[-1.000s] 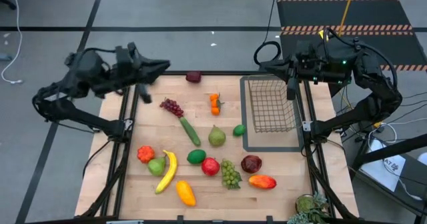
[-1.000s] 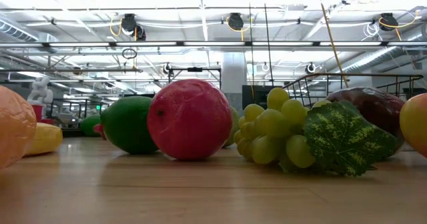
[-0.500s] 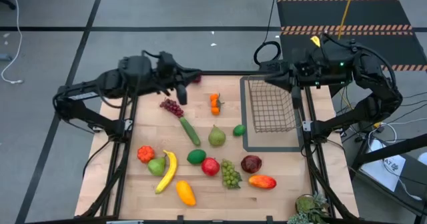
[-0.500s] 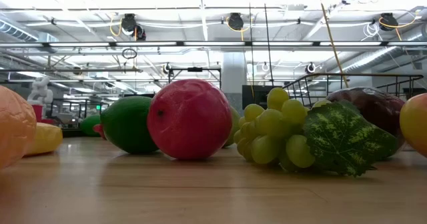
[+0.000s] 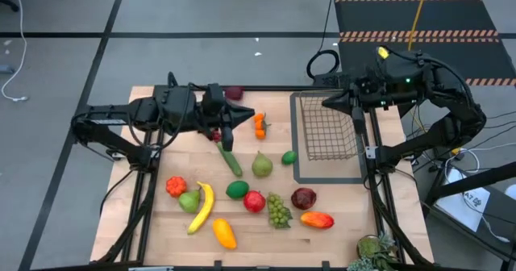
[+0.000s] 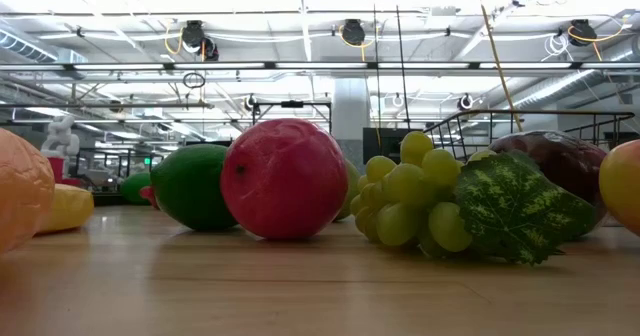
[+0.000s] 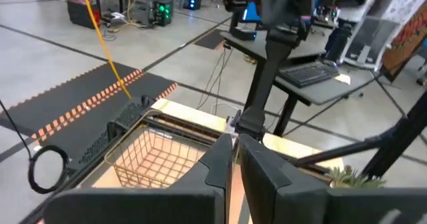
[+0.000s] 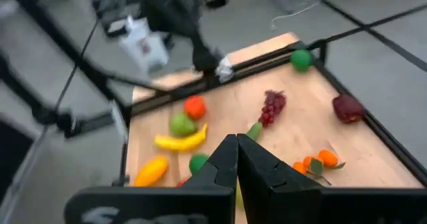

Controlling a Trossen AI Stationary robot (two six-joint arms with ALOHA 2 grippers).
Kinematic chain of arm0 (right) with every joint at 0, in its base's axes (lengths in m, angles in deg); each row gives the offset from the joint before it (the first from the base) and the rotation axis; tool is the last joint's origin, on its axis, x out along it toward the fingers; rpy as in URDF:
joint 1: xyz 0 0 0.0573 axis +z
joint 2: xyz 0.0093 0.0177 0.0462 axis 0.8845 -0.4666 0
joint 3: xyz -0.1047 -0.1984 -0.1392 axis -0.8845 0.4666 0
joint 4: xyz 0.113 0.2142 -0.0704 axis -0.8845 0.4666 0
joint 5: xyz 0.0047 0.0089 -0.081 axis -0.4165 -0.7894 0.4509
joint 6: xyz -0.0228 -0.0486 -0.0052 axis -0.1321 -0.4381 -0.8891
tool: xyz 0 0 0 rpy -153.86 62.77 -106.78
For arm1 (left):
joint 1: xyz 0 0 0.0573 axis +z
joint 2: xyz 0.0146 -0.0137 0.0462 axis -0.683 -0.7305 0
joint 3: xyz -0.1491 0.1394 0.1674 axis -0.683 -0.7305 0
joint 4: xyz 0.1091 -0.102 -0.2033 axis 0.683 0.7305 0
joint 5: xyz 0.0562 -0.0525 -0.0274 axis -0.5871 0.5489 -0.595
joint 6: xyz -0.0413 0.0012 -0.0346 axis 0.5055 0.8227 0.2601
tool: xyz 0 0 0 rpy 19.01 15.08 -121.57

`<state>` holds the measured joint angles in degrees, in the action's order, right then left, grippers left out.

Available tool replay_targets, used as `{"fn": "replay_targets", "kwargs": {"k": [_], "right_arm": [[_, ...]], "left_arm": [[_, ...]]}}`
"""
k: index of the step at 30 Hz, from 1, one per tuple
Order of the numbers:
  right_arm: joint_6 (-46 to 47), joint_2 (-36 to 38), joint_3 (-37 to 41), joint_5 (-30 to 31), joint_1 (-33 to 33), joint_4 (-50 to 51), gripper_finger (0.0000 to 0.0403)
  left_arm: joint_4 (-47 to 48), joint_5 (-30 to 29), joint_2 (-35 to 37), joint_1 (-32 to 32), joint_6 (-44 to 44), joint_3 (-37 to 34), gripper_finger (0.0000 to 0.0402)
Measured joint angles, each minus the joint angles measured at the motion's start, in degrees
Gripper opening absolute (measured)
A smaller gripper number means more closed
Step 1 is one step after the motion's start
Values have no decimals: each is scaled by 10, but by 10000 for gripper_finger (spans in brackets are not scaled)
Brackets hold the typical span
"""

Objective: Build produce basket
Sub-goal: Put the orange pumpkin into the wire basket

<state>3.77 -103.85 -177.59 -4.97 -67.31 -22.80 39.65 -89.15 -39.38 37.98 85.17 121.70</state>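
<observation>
Left end effector (image 5: 230, 119), fingers pressed together, hangs over the table (image 5: 339, 206) just beside the oranges (image 5: 260, 125), well apart from the basket (image 5: 326, 127); its wrist view shows the basket (image 7: 157, 154) ahead; right end effector (image 5: 329, 102), also closed, hovers at the basket's far edge

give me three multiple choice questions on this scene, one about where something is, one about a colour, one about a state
1. Where is the left hand?
A. over the far part of the table, near the purple grapes
B. inside the basket
C. at the near edge by the mango

2. What colour is the banana?
A. red
B. yellow
C. purple

3. What is in the basket?
A. two pears
B. the cucumber
C. nothing

Answers:
1 A: the high view shows the left arm reaching over the purple grapes, toward the oranges.
2 B: it lies yellow beside a green pear.
3 C: only bare mesh shows, and the right hand hovers at its far rim.
</observation>
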Motion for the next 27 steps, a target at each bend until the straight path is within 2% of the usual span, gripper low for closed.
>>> {"fn": "replay_targets", "kwargs": {"k": [2,6,9,12,19,27], "right_arm": [[46,3,0,30,0,-16,0],[85,4,0,38,10,-59,0],[112,-2,0,66,31,-70,0],[155,-12,0,101,63,-76,0],[233,-61,0,178,174,-85,0],[294,-126,0,165,231,-81,0]], "left_arm": [[7,0,2,-2,-15,0,31],[24,0,9,-7,-34,0,31],[33,10,15,-14,-27,0,31],[36,28,18,-23,-10,0,31],[89,28,29,-46,0,0,31],[114,28,35,-65,58,0,31]]}}
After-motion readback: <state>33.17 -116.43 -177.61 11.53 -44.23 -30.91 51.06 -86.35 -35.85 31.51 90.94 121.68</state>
